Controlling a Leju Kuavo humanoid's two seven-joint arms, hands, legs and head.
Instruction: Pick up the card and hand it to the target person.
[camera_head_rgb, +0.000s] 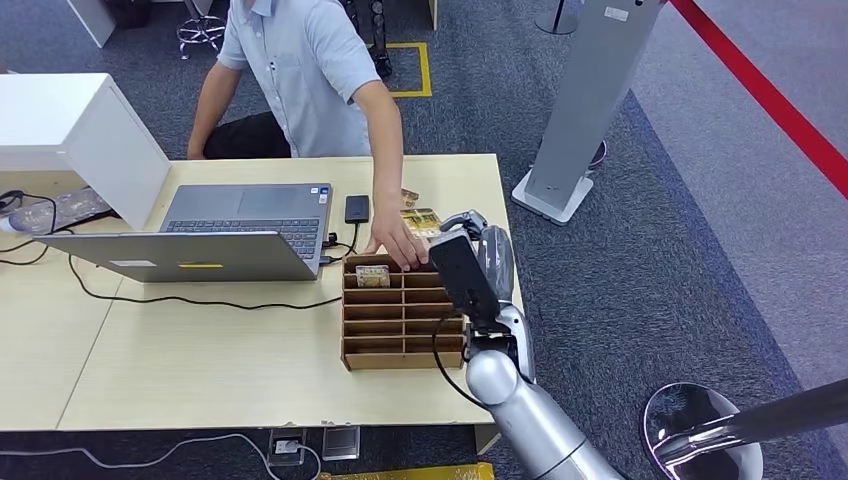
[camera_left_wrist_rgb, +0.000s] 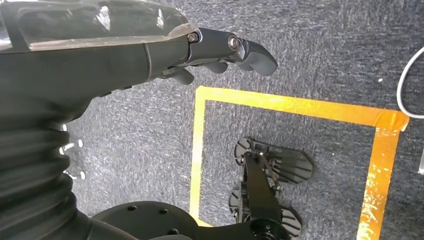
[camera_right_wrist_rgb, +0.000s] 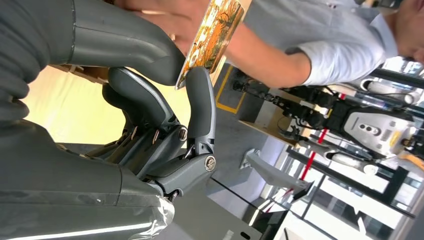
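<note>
The card (camera_right_wrist_rgb: 211, 36), orange and yellow with a printed pattern, is pinched between the thumb and a dark finger of my right hand (camera_right_wrist_rgb: 172, 85). In the head view the card (camera_head_rgb: 420, 221) stands just left of my right hand (camera_head_rgb: 470, 232), above the far right part of the desk. The person's hand (camera_head_rgb: 400, 247) reaches across the desk and rests on the wooden organizer; the same hand (camera_right_wrist_rgb: 160, 12) is behind the card in the right wrist view. My left hand (camera_left_wrist_rgb: 220, 52) hangs over the carpet floor, fingers loosely apart, holding nothing.
A wooden slotted organizer (camera_head_rgb: 400, 312) with another card (camera_head_rgb: 372, 276) in it sits under the person's hand. A laptop (camera_head_rgb: 215, 235), a black phone (camera_head_rgb: 357, 208) and cables lie on the desk (camera_head_rgb: 200, 360). A grey pillar stand (camera_head_rgb: 585, 100) rises to the right.
</note>
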